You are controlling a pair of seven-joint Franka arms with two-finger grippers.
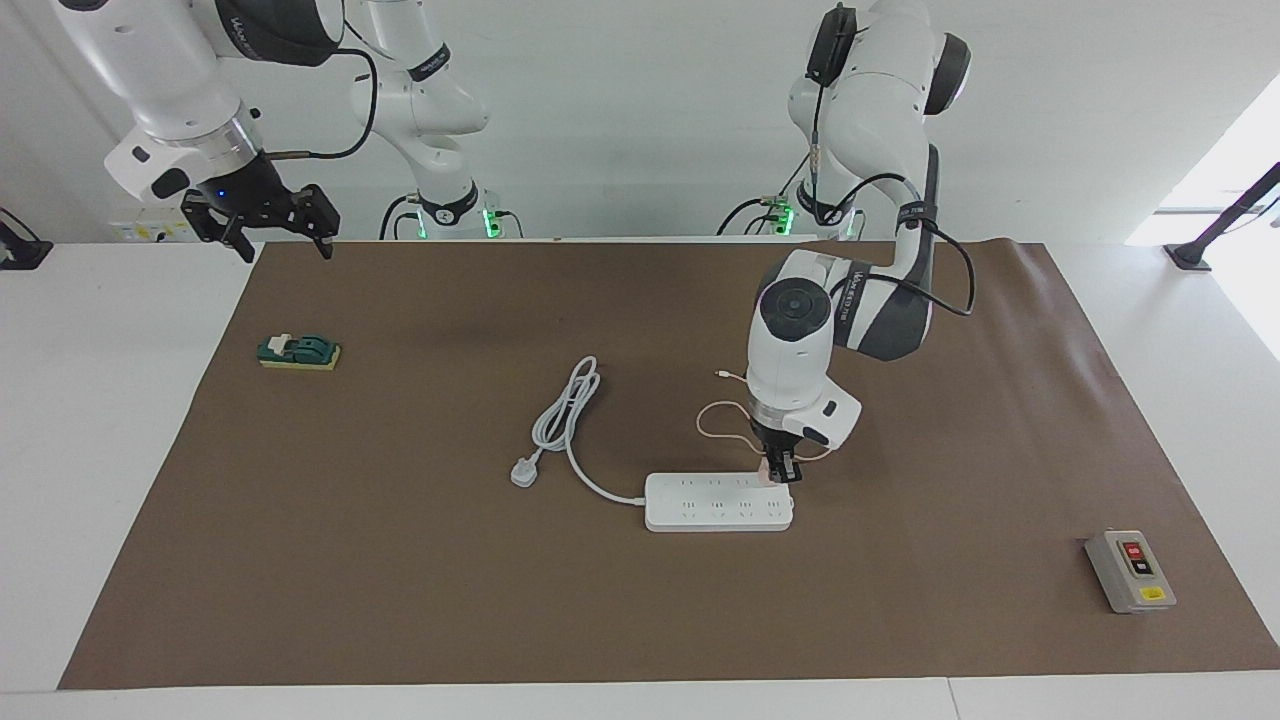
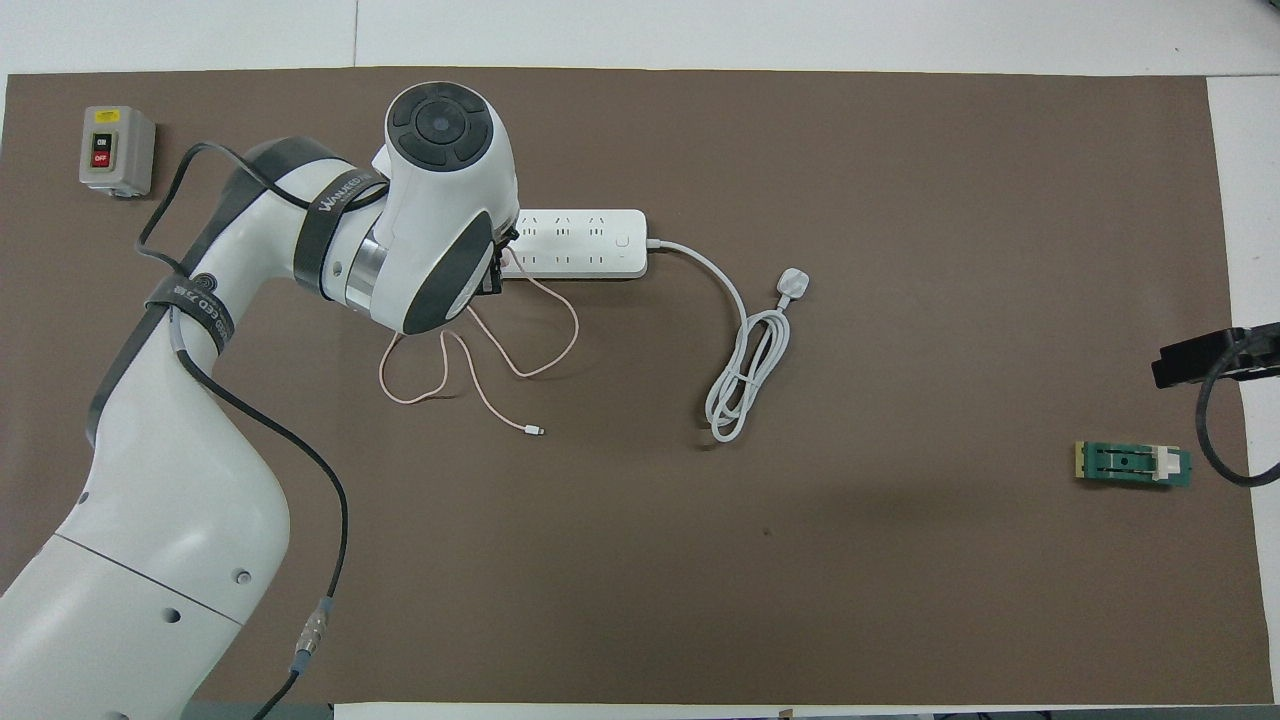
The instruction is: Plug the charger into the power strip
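The charger point(image 1: 768, 473) sits in my left hand point(image 1: 783, 478), clamped tight between the fingers, pressed onto the power strip point(image 1: 718, 502) at its end toward the left arm. The strip's long axis runs along the desk point(image 1: 400, 560), arm to arm. My right hand point(image 1: 268, 232) waits raised, fingers spread wide, holding nothing.

You can see a brown mat point(image 1: 400, 560) that looks like matt paper, flat and smooth, lying on the shiny white table point(image 1: 100, 450). The power strip point(image 1: 718, 502) looks like smooth white plastic with a soft shine. Its cord point(image 1: 565, 415) looks smooth and rubbery. The charger point(image 1: 767, 474) looks like pink plastic. The arms wear glossy white shells. Near one corner of the mat, the grey box point(image 1: 1130, 571) looks like dull plastic.
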